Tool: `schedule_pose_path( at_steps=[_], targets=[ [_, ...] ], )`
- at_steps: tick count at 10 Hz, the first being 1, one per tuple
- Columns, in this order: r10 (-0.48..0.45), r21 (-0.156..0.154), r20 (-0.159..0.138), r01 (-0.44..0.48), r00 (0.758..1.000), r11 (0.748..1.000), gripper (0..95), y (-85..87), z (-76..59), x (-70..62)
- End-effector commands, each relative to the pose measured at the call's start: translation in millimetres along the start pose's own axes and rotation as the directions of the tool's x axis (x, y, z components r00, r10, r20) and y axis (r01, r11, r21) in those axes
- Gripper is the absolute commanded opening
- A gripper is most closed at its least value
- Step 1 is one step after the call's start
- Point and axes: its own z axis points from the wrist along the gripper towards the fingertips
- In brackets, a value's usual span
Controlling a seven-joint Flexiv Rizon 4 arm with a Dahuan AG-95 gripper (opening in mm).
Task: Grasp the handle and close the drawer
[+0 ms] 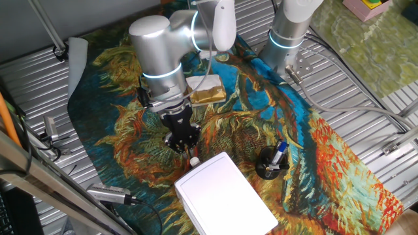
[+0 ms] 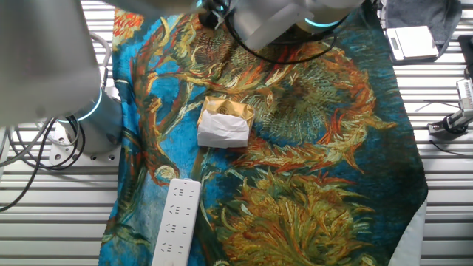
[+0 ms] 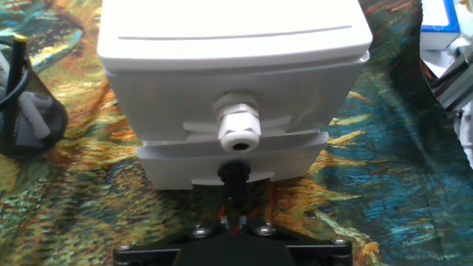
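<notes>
Handle first: a small whitish knob jutted from the front of the drawer, which stuck out a little from the white box near the front edge of the surface. It pointed straight back at the hand, which sat just in front of it, roughly level, the dark tip close beneath the knob. Whether the hand's fingers were apart or together I couldn't tell. Off to one side stood a black cup; farther back lay a white and gold package.
</notes>
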Motion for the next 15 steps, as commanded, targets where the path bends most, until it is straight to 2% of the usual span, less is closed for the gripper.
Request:
schedule_pose_path(
  at_steps=[1, 4, 5, 6, 7, 12, 15],
  targets=[
    [0.003, -0.003, 0.000, -0.003, 1.000, 1.000, 76.0, -0.6, -0.5, -0.9],
    [0.012, -0.002, 0.000, -0.012, 1.000, 1.000, 76.0, -0.6, -0.5, -0.9],
    [0.014, -0.002, -0.002, -0.014, 1.000, 1.000, 95.0, -0.6, -0.6, -1.0],
    [0.021, -0.002, -0.010, -0.021, 1.000, 1.000, 95.0, -0.5, -0.8, -1.2],
    [0.017, -0.002, -0.008, -0.017, 1.000, 1.000, 76.0, -0.8, -0.3, -1.8],
    [0.014, 0.000, 0.012, -0.014, 1.000, 1.000, 76.0, -3.3, 5.8, -7.2],
    [0.011, 0.007, 0.009, -0.011, 1.000, 1.000, 76.0, -5.6, 13.2, -12.9]
  ],
)
